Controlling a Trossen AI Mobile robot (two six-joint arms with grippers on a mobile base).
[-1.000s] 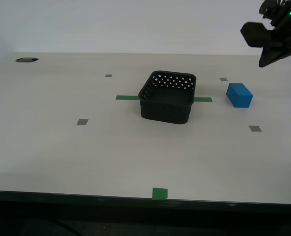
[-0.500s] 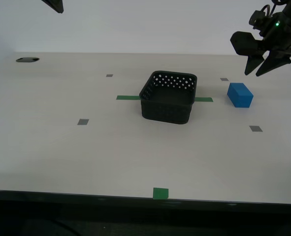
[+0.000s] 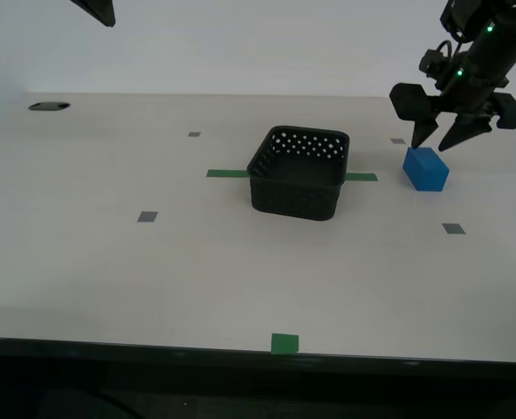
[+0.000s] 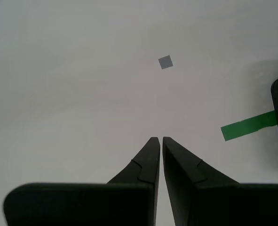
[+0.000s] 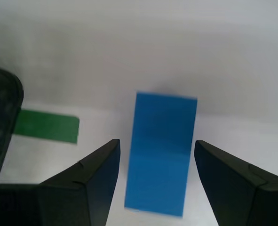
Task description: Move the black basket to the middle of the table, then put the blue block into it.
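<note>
The black basket (image 3: 298, 172) stands upright and empty on the table (image 3: 153, 279), over the green tape strip near the middle. The blue block (image 3: 425, 168) lies on the table toward the exterior view's right of the basket. My first gripper (image 3: 441, 140) hangs open just above the block; in the first wrist view the block (image 5: 162, 153) shows between its two fingers, untouched. My second gripper (image 4: 157, 140) is shut and empty, high over bare table; only a dark tip (image 3: 96, 9) of it shows at the exterior view's upper left.
A green tape strip (image 3: 227, 173) runs behind the basket. Small grey square marks (image 3: 147, 216) dot the tabletop. A green tape square (image 3: 284, 342) sits by the dark front edge. A dark hole (image 3: 47, 106) lies at the far back on the exterior view's left.
My first gripper has come down and toward the exterior view's left, from high at the right edge to just above the blue block. The basket and block have not moved.
</note>
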